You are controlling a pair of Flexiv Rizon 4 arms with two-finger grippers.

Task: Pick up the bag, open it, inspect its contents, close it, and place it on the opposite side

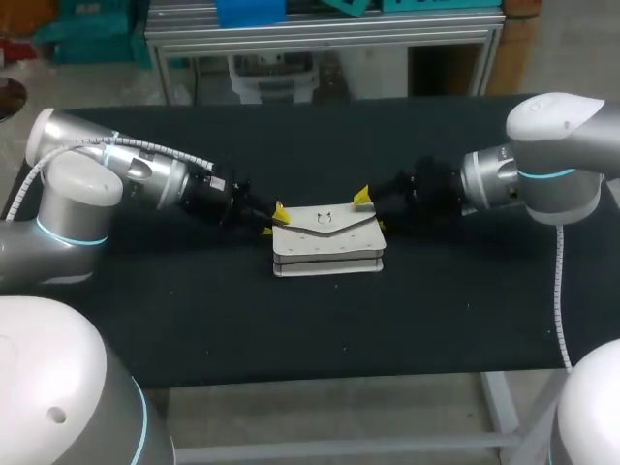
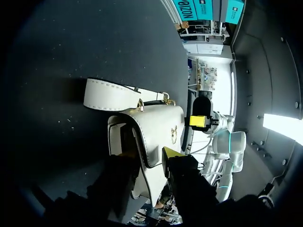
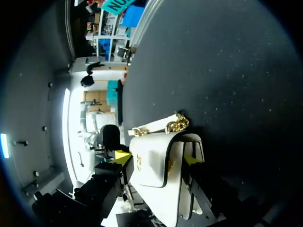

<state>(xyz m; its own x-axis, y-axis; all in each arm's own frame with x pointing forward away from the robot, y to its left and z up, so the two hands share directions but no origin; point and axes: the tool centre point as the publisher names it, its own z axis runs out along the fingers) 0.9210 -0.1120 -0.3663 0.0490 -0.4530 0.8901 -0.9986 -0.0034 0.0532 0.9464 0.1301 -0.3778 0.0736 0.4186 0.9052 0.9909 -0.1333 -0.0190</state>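
Note:
A white flap bag [image 1: 327, 242] with a gold clasp sits mid-table between my two grippers. My left gripper [image 1: 274, 221] is at its left end. In the left wrist view this gripper [image 2: 147, 155] is shut on the bag [image 2: 151, 132], one finger on the flap's face and the other in among the bag's compartments. My right gripper [image 1: 370, 211] is at the bag's right end. In the right wrist view it [image 3: 156, 158] stands open and straddles the bag [image 3: 156, 163], with a small gap at the flap side. The white strap [image 2: 109, 94] and gold chain [image 3: 177, 125] lie ahead of the fingers.
The black table [image 1: 320, 320] runs wide on all sides of the bag, with its front edge near me and its back edge against a metal frame. Nothing else lies on it.

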